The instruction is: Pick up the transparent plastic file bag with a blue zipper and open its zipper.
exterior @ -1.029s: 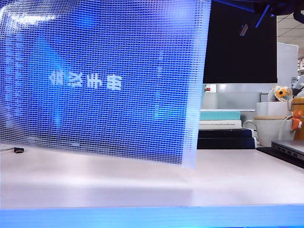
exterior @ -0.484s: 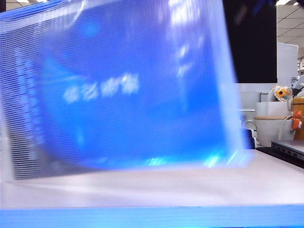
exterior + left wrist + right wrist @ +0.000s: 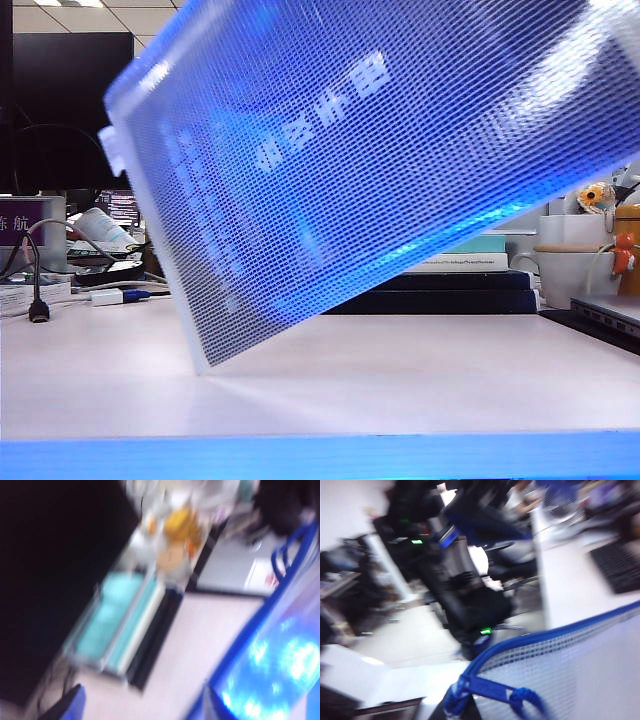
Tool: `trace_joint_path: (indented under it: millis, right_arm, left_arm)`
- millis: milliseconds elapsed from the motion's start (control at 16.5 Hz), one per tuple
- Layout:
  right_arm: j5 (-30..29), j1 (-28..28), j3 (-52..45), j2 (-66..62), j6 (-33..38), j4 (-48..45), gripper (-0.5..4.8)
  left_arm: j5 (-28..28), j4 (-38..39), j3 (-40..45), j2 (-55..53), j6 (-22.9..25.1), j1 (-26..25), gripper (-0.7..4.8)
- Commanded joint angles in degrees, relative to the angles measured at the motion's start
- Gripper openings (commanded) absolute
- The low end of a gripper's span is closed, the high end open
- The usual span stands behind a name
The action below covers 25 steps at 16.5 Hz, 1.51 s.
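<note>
The right gripper, itself out of frame, is clamped shut; its wrist view shows the bright blue zipper (image 3: 555,635) and cord pull just beside it, so it likely holds the large translucent grid-mesh plastic file bag (image 3: 370,170). That bag hangs tilted above the pale table (image 3: 400,380), low corner near left. The left gripper's fingers cannot be made out. Judged: bag lifted; next, the left must catch the pull.
</note>
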<state>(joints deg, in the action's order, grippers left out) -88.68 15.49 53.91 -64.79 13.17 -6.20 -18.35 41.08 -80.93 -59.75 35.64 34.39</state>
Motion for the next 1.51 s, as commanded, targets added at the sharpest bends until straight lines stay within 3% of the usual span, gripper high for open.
trace_joint_path:
  millis: [61, 121, 363, 666, 787, 908, 969, 1029, 1150, 1332, 1514]
  right_arm:
    - [-1.5, 0.9, 0.4, 0.4, 6.7, -0.5, -0.06]
    - [-2.0, 3.1, 0.5, 0.4, 11.8, -2.1, -0.06]
    - [-2.1, 9.1, 0.5, 0.5, 17.1, -7.8, -0.06]
    - [-2.1, 9.6, 0.5, 0.4, 20.4, -7.8, -0.06]
    - [-2.1, 9.6, 0.5, 0.4, 21.7, -7.8, -0.06]
    - [-2.1, 9.7, 0.5, 0.5, 22.9, -7.8, -0.06]
    - [-2.1, 10.5, 0.5, 0.5, 22.9, -7.8, -0.06]
    - [-2.1, 14.8, 0.5, 0.5, 22.8, -7.9, -0.06]
    - [-2.1, 17.3, 0.5, 0.4, 22.8, -10.9, -0.06]
    - [-1.9, 17.1, 0.5, 0.4, 24.6, -11.9, -0.06]
    - [-1.9, 17.2, 0.5, 0.2, 24.6, -12.0, -0.06]
  left_arm:
    - [-10.1, -6.4, -0.4, -2.6, 1.9, 0.0, 3.03]
    - [-11.6, -8.0, -0.4, -6.0, 1.9, 0.0, 3.03]
    - [-17.2, -8.0, -0.4, -12.2, 3.7, 0.0, 2.81]
    - [-39.5, -3.6, -0.5, -12.4, 6.1, 0.0, 2.62]
    - [-39.5, 2.8, -0.4, -13.5, 10.4, 0.0, 2.41]
    - [-37.7, 2.4, -0.4, -13.5, 11.3, 0.0, 2.33]
    - [-37.2, 1.4, -0.4, -13.5, 11.6, 0.0, 1.83]
    - [-38.5, -0.1, -0.4, -13.7, 11.8, 0.1, 1.68]
    - [-46.2, 0.0, -0.4, -14.8, 10.3, 0.1, 1.69]
    - [-50.4, 4.3, -0.4, -14.8, 10.1, 0.1, 1.81]
    - [-58.3, 5.2, -0.3, -14.9, 9.8, 0.1, 1.84]
